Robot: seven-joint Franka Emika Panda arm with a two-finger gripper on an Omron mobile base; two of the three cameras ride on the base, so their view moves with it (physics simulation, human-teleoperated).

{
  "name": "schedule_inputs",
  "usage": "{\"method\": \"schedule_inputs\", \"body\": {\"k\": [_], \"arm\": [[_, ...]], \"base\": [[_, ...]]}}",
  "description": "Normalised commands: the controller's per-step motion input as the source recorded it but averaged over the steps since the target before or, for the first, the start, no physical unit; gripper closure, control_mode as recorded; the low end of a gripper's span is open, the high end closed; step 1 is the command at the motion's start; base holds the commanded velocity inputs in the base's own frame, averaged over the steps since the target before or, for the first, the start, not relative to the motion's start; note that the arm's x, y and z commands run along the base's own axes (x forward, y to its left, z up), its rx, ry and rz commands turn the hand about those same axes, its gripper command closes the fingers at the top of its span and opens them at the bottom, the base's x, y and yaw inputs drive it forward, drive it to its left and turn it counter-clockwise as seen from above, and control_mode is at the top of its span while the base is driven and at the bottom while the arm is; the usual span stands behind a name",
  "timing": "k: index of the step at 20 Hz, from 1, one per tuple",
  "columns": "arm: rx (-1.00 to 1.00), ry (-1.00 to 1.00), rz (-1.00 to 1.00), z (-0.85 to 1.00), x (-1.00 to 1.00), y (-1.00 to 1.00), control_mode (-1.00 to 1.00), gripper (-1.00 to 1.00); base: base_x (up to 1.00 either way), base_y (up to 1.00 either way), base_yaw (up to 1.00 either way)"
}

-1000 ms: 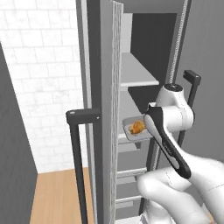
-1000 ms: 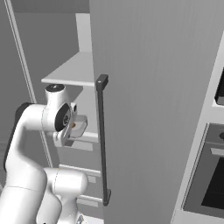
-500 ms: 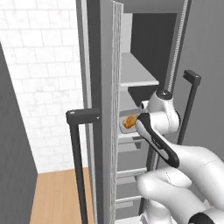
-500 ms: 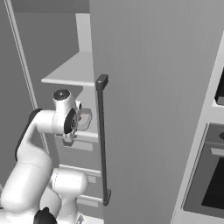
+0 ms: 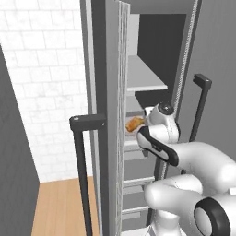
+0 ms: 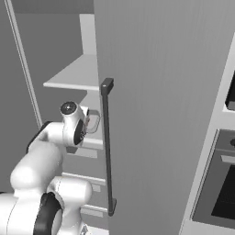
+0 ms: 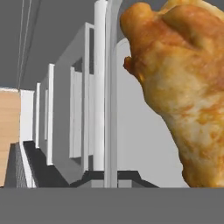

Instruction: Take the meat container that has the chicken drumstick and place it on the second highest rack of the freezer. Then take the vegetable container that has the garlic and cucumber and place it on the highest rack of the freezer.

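While the freezer (image 5: 152, 50) stands with its door (image 5: 108, 115) swung wide, the arm reaches into its open cavity with the meat container (image 6: 93, 123) at the front of the hand. Seen from the left base camera, the drumstick (image 5: 135, 123) shows as a golden-brown lump just inside the freezer, close behind the door's edge and below the highest rack (image 5: 143, 76). That rack juts out above the hand as a flat light-grey plate, and the drumstick sits about level with the second shelf under it. From the right base camera the container appears as a clear tray outline just ahead of the wrist, beside the black bar handle (image 6: 107, 147) on the door, again below the highest rack (image 6: 73, 73). The hand camera looks along the tray: its thin clear rim (image 7: 110, 100) runs up the middle, the drumstick (image 7: 183, 87) lies very close on the right, and grey freezer walls lie beyond. The gripper's fingers are hidden, so I cannot tell how they stand.
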Motion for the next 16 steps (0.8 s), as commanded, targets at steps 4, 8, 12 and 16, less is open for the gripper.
{"method": "schedule_inputs", "body": {"k": [4,8,12,16], "arm": [[0.00,-0.06,-0.02,-0.22,0.69,0.01,-1.00,1.00],[0.00,-0.10,0.00,-0.23,0.53,0.09,-1.00,1.00],[0.00,-0.01,0.00,-0.27,0.45,0.12,-1.00,1.00],[0.00,0.00,0.00,-0.35,0.55,0.02,-1.00,1.00]], "base": [[0.00,0.00,0.00],[0.00,0.00,0.00],[0.00,0.00,0.00],[0.00,0.00,0.00]]}}
